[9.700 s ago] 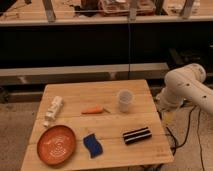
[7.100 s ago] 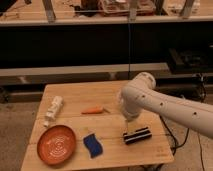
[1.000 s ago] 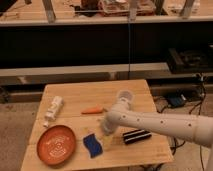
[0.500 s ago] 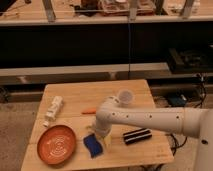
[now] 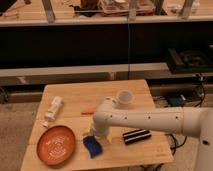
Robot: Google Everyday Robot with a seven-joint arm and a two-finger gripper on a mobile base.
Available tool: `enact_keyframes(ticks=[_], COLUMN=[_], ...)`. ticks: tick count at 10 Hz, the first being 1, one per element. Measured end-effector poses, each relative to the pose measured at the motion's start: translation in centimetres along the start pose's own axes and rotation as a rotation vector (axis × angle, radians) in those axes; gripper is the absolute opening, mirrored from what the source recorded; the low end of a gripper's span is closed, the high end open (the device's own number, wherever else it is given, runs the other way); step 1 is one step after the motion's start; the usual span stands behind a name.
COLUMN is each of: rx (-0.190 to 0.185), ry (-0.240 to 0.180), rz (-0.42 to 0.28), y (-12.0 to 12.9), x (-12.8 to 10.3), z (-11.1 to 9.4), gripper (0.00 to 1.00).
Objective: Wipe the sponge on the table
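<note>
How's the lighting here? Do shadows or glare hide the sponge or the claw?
Camera view: the table is evenly and warmly lit with no glare, and the space behind it is dark. Camera view: the claw sits just above the sponge, shaded by the white arm; the sponge shows plainly.

Warm overhead light brightens the table (image 5: 75, 97), dim beyond it, with the end effector (image 5: 96, 136) shaded at the sponge (image 5: 92, 146).

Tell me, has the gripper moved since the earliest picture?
Yes. The gripper went left across the table, from its right edge to the sponge near the front edge, right of the orange plate.
</note>
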Motion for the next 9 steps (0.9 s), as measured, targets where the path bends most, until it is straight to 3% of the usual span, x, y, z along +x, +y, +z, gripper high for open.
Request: enact_keyframes(ticks=[1,3,4,6,8,9], rx=[0.000,0.024,0.032,0.032,0.009,-0.006], ry=[0.004,0.018,0.038,0.064,0.095,0.099], rz=[0.008,-0.043,-0.196,-0.384,-0.675,-0.761], y=[-0.1,-0.6,-1.1,-1.3,-2.0,-2.3], x=[0.0,-0.6,-1.2,-1.8,-2.7,-3.0], z=[0.0,0.1,0.3,0.4,0.7,0.8], gripper=[0.80,0.80,0.80,0.80,0.80,0.80])
